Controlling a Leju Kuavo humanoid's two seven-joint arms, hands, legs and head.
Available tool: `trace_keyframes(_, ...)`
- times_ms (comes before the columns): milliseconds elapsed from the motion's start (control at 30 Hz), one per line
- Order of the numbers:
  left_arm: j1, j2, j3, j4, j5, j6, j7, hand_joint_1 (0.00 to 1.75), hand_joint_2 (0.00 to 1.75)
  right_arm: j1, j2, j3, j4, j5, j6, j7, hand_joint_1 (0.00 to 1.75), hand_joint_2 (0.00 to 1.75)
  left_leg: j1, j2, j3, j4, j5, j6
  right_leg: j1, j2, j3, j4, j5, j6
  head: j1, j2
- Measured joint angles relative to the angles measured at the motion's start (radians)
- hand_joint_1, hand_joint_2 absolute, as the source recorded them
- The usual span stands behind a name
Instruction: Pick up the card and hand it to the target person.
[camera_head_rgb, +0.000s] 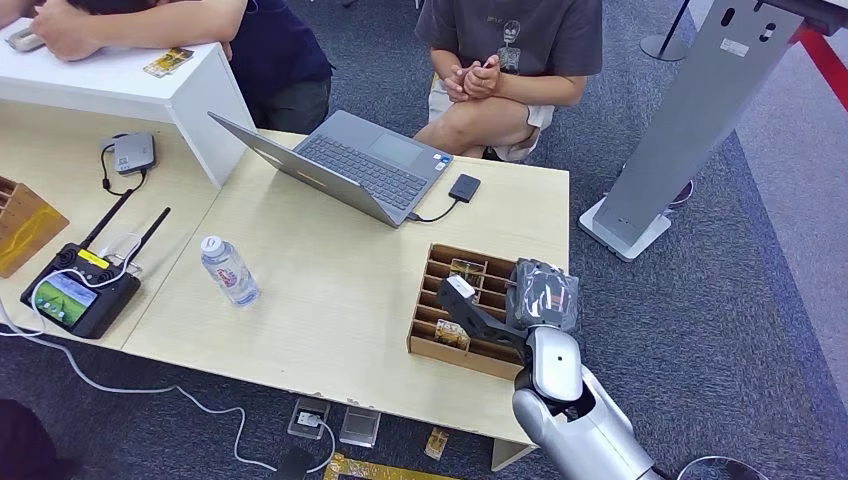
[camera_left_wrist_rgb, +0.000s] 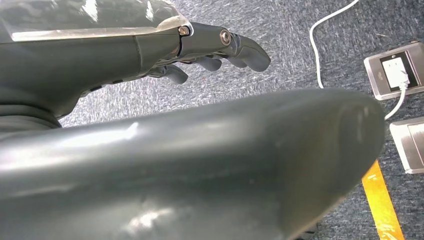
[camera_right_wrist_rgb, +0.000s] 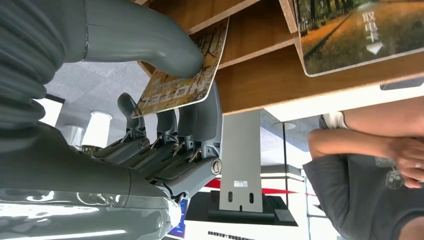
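Note:
In the right wrist view a brown card (camera_right_wrist_rgb: 180, 80) printed "HOTEL" is pinched between my right hand's thumb (camera_right_wrist_rgb: 150, 40) and the fingers behind it. Its far end still sits in a slot of the wooden card box (camera_right_wrist_rgb: 250, 85). From the head view, my right hand (camera_head_rgb: 480, 310) reaches over that box (camera_head_rgb: 440, 348) at the table's near right corner. Another card (camera_right_wrist_rgb: 360, 35) stands in a neighbouring slot. A person in a grey T-shirt (camera_head_rgb: 510, 40) sits across the table with hands clasped. My left hand (camera_left_wrist_rgb: 215, 50) hangs over the carpet, fingers extended and holding nothing.
An open laptop (camera_head_rgb: 360, 165) with a small black drive (camera_head_rgb: 464, 187) lies between the box and the seated person. A water bottle (camera_head_rgb: 229, 270) and a screen controller (camera_head_rgb: 80, 295) stand to the left. A second person (camera_head_rgb: 280, 50) leans on a white block (camera_head_rgb: 130, 85). A grey stand (camera_head_rgb: 690, 120) rises at right.

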Motion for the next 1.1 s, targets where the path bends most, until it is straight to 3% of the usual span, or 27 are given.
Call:
trace_keyframes(567, 0.001, -0.005, 0.005, 0.001, 0.002, 0.004, -0.003, 0.0, 0.0, -0.05, -0.056, -0.017, -0.225, 0.05, 0.004, 0.003, 1.31, 1.75, 0.0, -0.002, 0.0, 0.001, 0.0, 0.0, 0.0, -0.002, 0.0, 0.0, -0.001, 0.0, 0.0, 0.0)
trace_keyframes(800, -0.001, -0.001, -0.02, -0.002, -0.023, -0.007, -0.01, 0.0, 0.0, -0.175, -0.039, -0.012, -0.015, 0.047, -0.023, -0.015, 1.31, 1.75, 0.0, 0.0, 0.0, 0.001, 0.0, 0.0, 0.0, 0.0, 0.0, 0.0, 0.0, 0.0, 0.0, 0.0)
trace_keyframes(967, -0.001, 0.0, -0.028, -0.002, -0.033, -0.008, -0.005, 0.0, 0.0, -0.261, -0.006, 0.014, 0.142, 0.074, -0.051, -0.043, 1.36, 1.75, 0.0, 0.002, 0.001, -0.001, 0.001, 0.0, 0.0, 0.002, 0.0, -0.001, 0.001, 0.0, 0.0, 0.0)
trace_keyframes(1100, -0.001, 0.001, -0.024, -0.002, -0.032, -0.004, 0.003, 0.0, 0.0, -0.325, 0.036, 0.05, 0.266, 0.099, -0.048, -0.061, 1.3, 1.75, 0.0, 0.002, 0.002, -0.001, 0.0, 0.0, 0.0, 0.002, 0.001, -0.001, 0.001, 0.0, 0.0, 0.0)
